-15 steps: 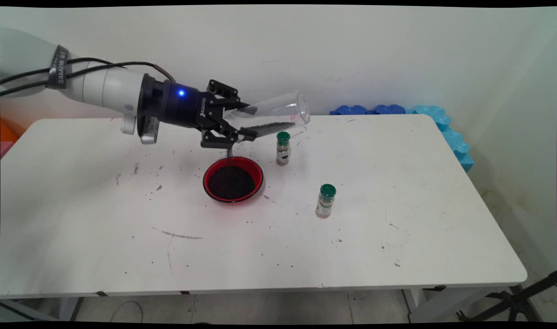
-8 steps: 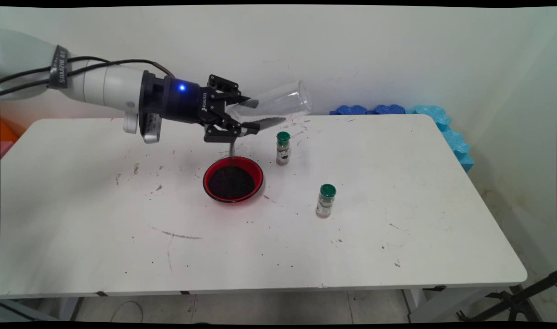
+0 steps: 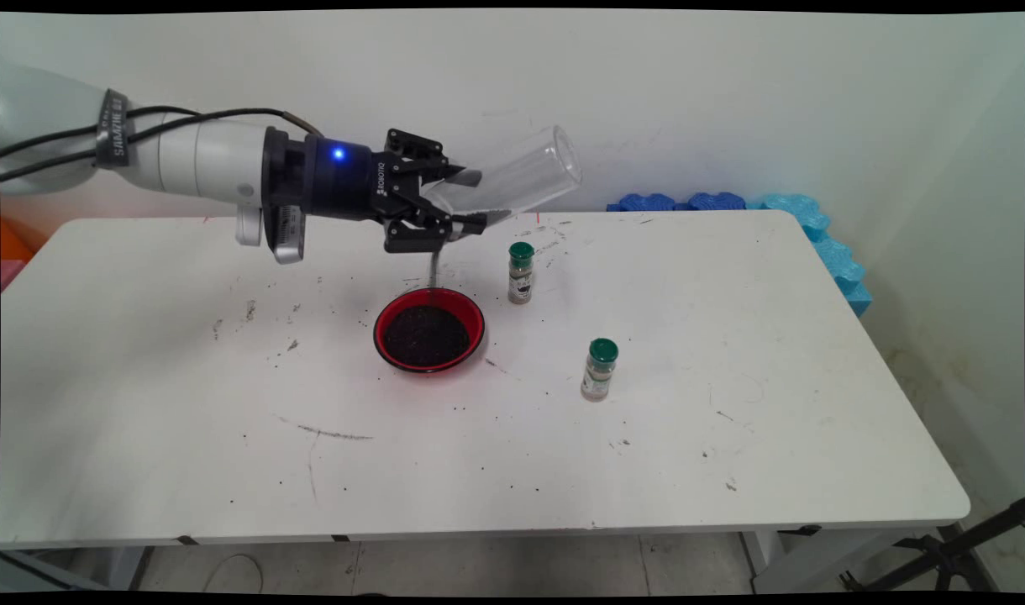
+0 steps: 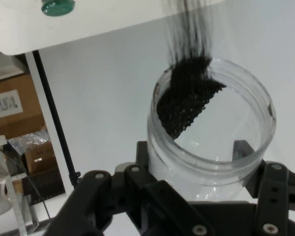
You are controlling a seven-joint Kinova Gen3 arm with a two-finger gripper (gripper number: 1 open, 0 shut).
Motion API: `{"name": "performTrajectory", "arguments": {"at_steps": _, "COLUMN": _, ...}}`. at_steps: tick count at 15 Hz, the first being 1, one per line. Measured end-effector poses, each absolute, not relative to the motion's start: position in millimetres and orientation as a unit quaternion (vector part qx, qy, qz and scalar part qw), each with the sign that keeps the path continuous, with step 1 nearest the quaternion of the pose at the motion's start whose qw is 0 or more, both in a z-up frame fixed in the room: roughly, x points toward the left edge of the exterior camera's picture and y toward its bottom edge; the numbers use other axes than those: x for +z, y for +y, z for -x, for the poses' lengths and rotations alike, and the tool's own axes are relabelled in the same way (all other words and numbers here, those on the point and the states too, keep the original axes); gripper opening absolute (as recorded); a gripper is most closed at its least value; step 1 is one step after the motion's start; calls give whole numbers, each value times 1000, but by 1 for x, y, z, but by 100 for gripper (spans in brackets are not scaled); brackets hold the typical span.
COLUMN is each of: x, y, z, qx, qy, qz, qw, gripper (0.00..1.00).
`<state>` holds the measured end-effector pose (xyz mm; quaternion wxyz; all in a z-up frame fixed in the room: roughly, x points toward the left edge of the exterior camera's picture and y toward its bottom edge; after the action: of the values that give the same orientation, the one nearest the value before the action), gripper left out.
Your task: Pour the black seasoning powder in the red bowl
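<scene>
- End effector (image 3: 470, 202) clamping a clear plastic jar (image 3: 521, 176) near its mouth, fingers squeezing it from both sides, hanging above the counter (image 3: 731, 437).
- Tilting the jar so the closed bottom is pointing up and to the right toward the wall, mouth sitting lower at the gripper end.
- Pouring a thin stream of black grains (image 3: 433, 270) straight down out of the mouth.
- Landing in a red bowl (image 3: 429, 329) right underneath, already heaped with the same dark stuff.
- Showing in the hand view a clump of grains clinging inside the jar (image 4: 211, 128) at the rim and spilling off it.
- Standing just right of the bowl: a green-capped spice bottle (image 3: 521, 273), upright.
- Standing further right and nearer the front: a second green-capped bottle (image 3: 599, 370), well apart from the bowl.
- Lying scattered around the bowl: loose dark specks.
</scene>
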<state>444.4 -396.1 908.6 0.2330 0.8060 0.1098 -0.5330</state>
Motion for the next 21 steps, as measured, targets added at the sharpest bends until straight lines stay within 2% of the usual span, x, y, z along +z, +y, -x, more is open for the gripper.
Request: {"name": "performTrajectory", "arguments": {"at_steps": 21, "x": 906, "y": -397, "z": -442, "qx": -571, "qy": 126, "qz": -764, "qw": 274, "gripper": 0}}
